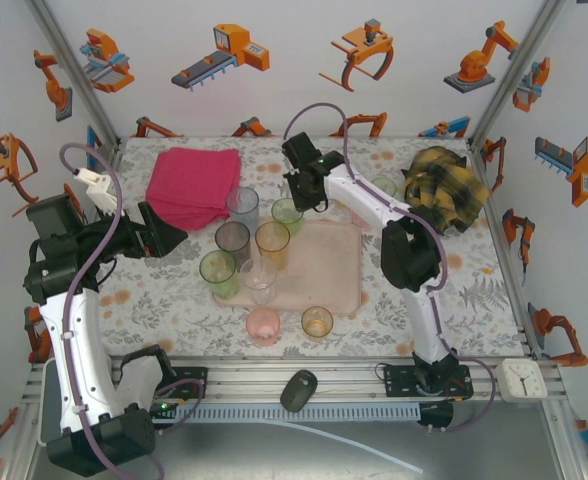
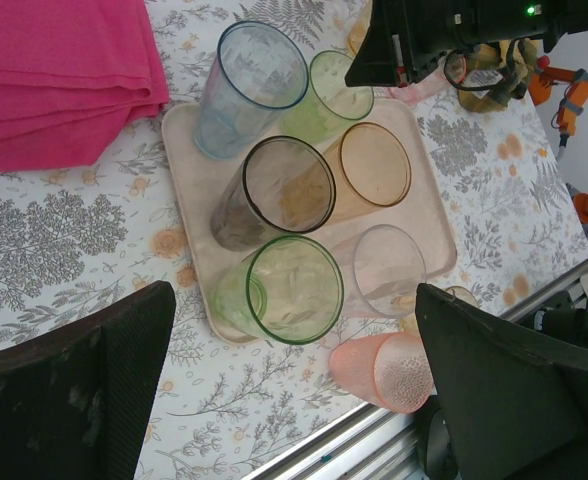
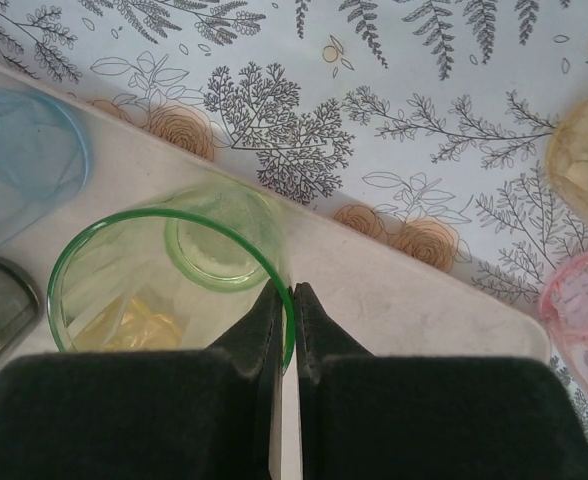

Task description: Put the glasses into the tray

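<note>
Pinching the green glass (image 3: 210, 243) by its rim, right gripper (image 3: 292, 291) nearly closed; left gripper (image 2: 294, 300) gapes empty.

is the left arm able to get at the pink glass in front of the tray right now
Probably yes: the left gripper is open and empty, and the pink glass stands off the tray with bare table on its left.

End effector (image 3: 286, 293) on green glass (image 3: 154, 280) rim

Glossy translucent plastic glasses (image 2: 289, 290), matt plastic tray (image 1: 324, 265), soft woven cloth (image 1: 194, 185) beside the tray, smooth printed table cover (image 1: 144, 300)
</note>
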### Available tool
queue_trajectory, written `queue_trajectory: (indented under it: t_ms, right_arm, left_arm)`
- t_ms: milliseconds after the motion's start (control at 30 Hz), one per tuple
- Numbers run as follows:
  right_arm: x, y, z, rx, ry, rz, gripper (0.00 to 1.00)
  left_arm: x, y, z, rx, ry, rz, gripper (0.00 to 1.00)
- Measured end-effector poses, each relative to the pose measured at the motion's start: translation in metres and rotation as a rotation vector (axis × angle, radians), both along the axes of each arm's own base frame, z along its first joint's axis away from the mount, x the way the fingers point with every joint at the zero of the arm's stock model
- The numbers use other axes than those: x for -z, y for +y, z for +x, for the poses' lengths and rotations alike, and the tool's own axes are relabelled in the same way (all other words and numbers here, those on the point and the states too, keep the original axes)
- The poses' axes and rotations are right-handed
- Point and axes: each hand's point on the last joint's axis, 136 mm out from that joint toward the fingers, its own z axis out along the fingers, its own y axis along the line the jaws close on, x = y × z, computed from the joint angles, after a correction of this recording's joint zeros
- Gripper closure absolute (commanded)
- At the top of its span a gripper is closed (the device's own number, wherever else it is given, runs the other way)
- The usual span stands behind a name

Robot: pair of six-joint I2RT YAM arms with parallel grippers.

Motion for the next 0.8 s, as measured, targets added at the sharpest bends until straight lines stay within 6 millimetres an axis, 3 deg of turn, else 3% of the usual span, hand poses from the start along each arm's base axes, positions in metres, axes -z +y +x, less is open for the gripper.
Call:
queue_trajectory:
  t_ms: [800]
  right_arm:
    - [-0.0021, 0.0067, 0.0014, -0.004, 0.013, 0.026, 0.9]
  left_arm:
    - [0.0002, 0.0001, 0.0002, 0.0, 0.001, 0.0, 0.03]
